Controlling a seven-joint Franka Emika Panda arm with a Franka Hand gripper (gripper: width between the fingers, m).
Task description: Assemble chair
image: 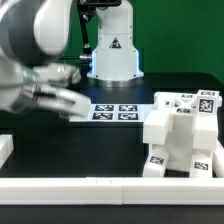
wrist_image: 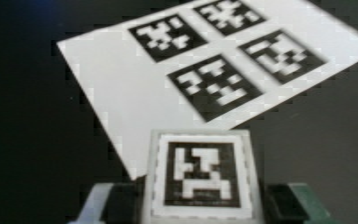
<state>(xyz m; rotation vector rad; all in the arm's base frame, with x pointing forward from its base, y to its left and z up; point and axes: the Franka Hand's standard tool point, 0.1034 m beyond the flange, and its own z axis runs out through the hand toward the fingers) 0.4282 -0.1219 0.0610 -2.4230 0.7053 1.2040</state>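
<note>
The partly joined chair (image: 184,136) stands at the exterior view's right, a blocky white structure with tagged blocks on top. My gripper (image: 66,106) is at the exterior view's left, blurred, just beside the marker board (image: 115,112). In the wrist view my gripper (wrist_image: 201,206) is shut on a small white chair part (wrist_image: 202,168) with one black-and-white tag on its face. The fingers (wrist_image: 105,204) press on both of its sides. The marker board (wrist_image: 194,70) lies on the black table beyond the held part. The part itself is hard to make out in the exterior view.
A white rail (image: 110,188) runs along the table's front edge, and a short white block (image: 5,148) lies at the exterior view's left edge. The robot base (image: 112,50) stands behind the marker board.
</note>
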